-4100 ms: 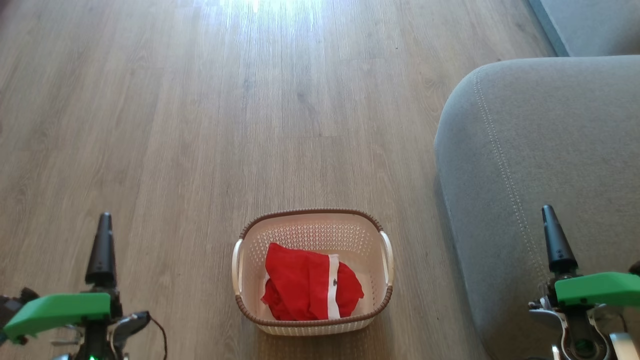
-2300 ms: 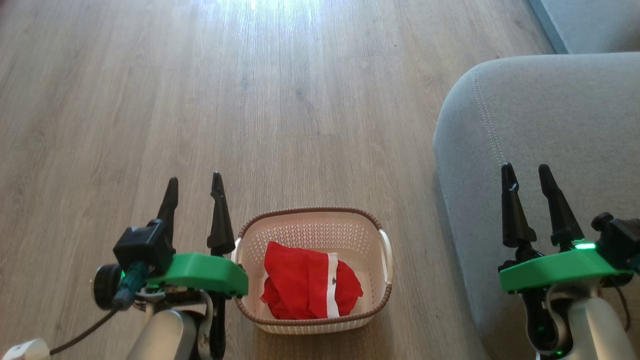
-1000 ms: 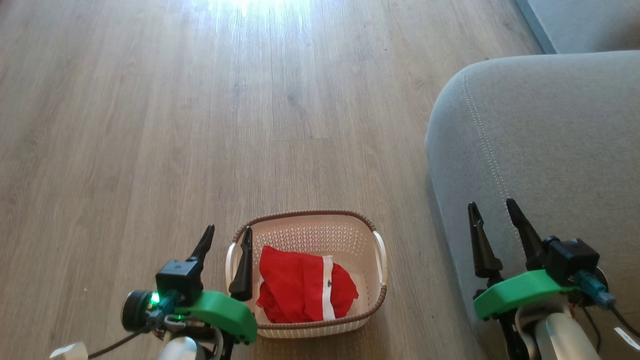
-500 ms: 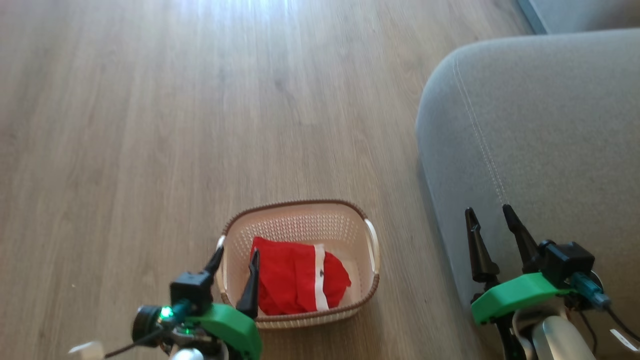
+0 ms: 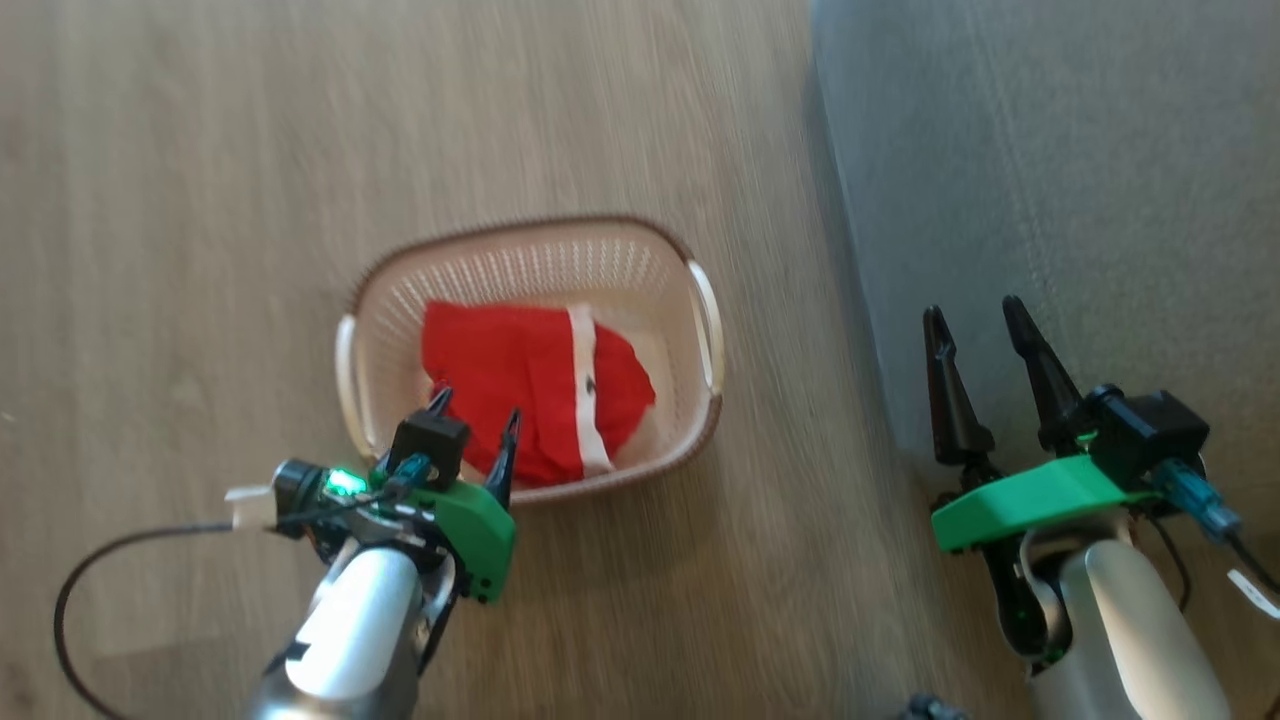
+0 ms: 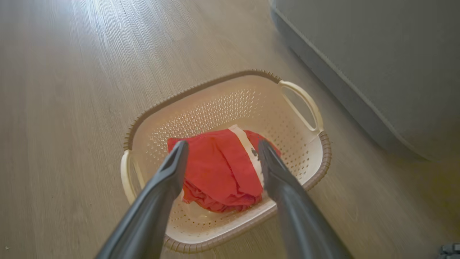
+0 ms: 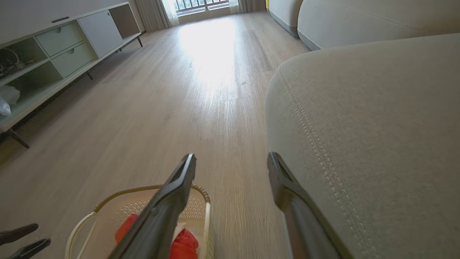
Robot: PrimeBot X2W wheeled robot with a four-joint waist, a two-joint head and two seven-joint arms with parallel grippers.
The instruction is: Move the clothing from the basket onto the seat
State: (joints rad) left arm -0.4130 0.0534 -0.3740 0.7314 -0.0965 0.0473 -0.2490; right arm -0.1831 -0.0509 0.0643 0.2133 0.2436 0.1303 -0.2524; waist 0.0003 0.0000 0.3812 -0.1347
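Both released, left tool [image 5: 477, 402] tilted at clothing [image 5: 520, 370] in basket [image 5: 520, 226], right tool [image 5: 972, 306] nr seat [image 5: 1050, 150]

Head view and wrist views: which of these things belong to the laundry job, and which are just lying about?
Job: red clothing, basket, grey seat, open left gripper, open right gripper.
Just lying about: low cabinet, second sofa, wooden floor.
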